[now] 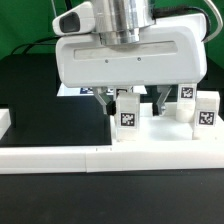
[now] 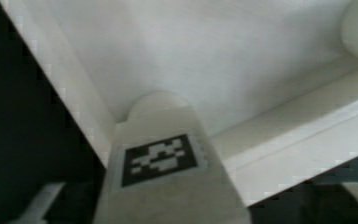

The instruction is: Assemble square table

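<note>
Assembly status: one leg block presented at the slab; no leg confirmed seated.

At the lower edge of the exterior view a long white border bar (image 1: 60,158) is laid across the black bench (image 1: 30,100). Behind it, at centre frame, the square slab (image 1: 165,140) is positioned, with a tagged leg block (image 1: 128,110) standing upright between the widely set fingers of the hand (image 1: 130,100). Two further leg blocks (image 1: 197,110) are stood at right of frame; a fourth is partly visible. In the wrist view the block's tag (image 2: 162,160) is shown over the slab's raised rim (image 2: 282,120). Judged: early stage, most legs outstanding.
</note>
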You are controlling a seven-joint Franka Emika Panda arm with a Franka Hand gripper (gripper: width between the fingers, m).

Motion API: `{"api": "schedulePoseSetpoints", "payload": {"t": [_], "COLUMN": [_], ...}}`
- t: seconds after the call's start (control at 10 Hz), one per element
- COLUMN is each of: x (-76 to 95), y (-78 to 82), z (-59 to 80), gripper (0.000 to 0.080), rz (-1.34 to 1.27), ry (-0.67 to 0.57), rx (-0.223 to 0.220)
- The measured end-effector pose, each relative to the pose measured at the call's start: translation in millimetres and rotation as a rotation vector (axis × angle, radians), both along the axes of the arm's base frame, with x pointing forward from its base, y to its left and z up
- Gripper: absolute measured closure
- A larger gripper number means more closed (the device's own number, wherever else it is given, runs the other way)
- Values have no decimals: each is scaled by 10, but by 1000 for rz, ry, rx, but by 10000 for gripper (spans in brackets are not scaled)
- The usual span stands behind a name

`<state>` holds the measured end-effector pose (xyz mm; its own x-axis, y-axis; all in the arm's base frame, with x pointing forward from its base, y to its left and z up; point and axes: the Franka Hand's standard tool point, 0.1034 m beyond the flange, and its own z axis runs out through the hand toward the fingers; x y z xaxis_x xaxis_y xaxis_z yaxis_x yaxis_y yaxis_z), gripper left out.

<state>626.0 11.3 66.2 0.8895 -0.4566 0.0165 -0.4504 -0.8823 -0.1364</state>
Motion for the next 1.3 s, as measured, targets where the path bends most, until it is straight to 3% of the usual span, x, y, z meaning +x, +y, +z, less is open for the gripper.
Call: {"api": "schedulePoseSetpoints", "payload": {"t": [0.1, 0.2, 0.3, 0.5, 0.6, 0.8, 1.3], "x": [-8, -26, -26, -20, -16, -3, 3], "y": [-20, -60, -60, -74, -65, -81, -44], "z": [-6, -22, -24, -31, -33, -42, -49], "gripper": [368, 496, 507, 507, 507, 507, 507], "rz": [-75, -158, -203, -460, -729, -1056, -1398], "ry": [10, 23, 28, 57, 105, 195, 245], "rx": [3, 5, 8, 27, 54, 154, 174]}}
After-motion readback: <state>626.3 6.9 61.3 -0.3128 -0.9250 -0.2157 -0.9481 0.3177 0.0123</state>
